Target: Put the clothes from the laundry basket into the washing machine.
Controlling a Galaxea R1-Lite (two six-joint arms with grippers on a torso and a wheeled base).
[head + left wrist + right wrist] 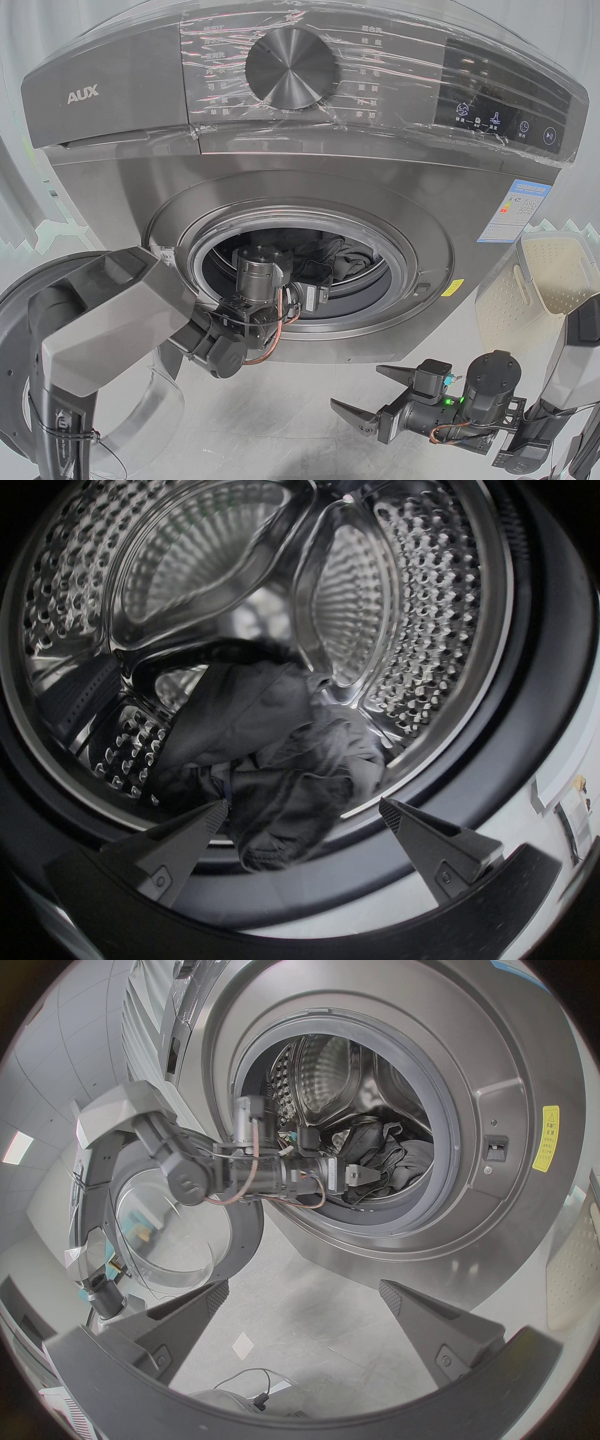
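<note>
Holding nothing in the left gripper, fingers spread wide at the mouth of the washing machine; dark clothes heaped straight ahead of the tips, low in the drum, in the head view toward 2 o'clock from the wrist. Crumpled, no clear long axis, spread loosely along 9-to-3, pointing nowhere in particular. Right gripper also wide and empty, low at 5 o'clock of the drum mouth, nearer the laundry basket at 3 o'clock; likely the arm for the next fetch, though basket contents hard to tell
</note>
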